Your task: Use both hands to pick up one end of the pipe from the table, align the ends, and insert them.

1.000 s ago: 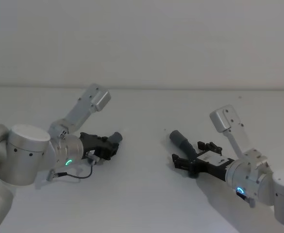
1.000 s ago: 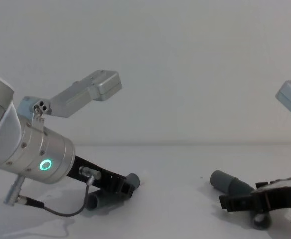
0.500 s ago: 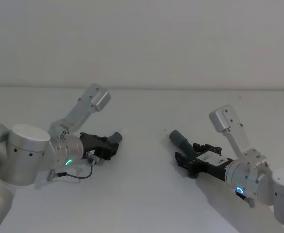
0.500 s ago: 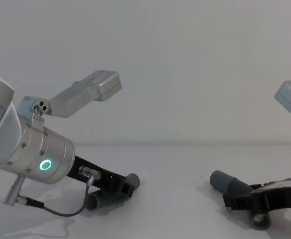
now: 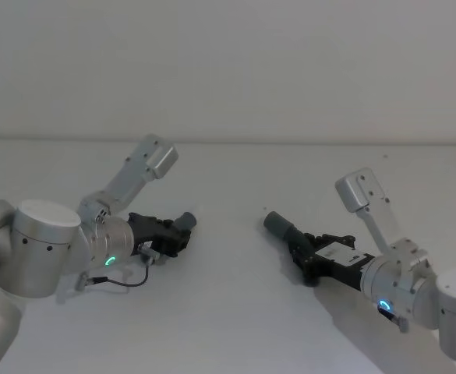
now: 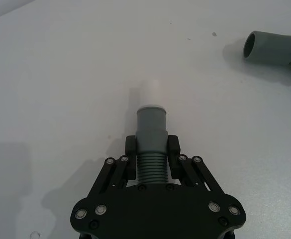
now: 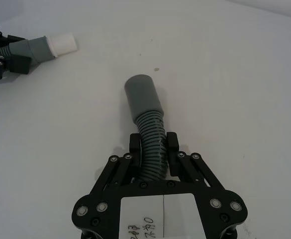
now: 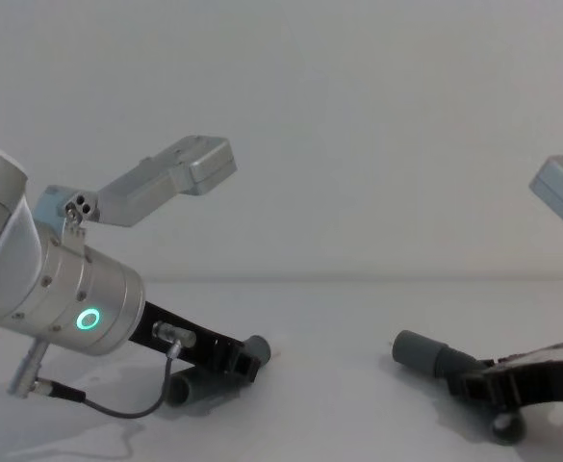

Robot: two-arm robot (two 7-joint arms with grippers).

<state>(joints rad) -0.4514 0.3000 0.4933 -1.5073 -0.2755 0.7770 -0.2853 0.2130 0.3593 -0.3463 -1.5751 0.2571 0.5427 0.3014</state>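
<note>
Two dark grey pipe pieces are on the white table [image 5: 228, 312]. My left gripper [image 6: 151, 149] is shut on the ribbed middle of the left piece [image 6: 151, 124], whose end is a whitish tip [image 6: 151, 93] pointing forward; in the head view this gripper [image 5: 173, 235] is left of centre. My right gripper [image 7: 153, 144] is shut on the ribbed part of the right piece [image 7: 144, 99], whose plain grey socket end [image 5: 277, 223] points toward the left piece. The two ends are well apart. The chest view shows the socket [image 8: 418, 352] just above the table.
A plain white wall rises behind the table's far edge. Bare table lies between the two grippers and in front of them. A thin grey cable [image 8: 117, 409] loops under the left wrist.
My right gripper's fingers have closed onto the right pipe piece, and its socket end has shifted a little toward the left. The left arm and its piece have not moved.
</note>
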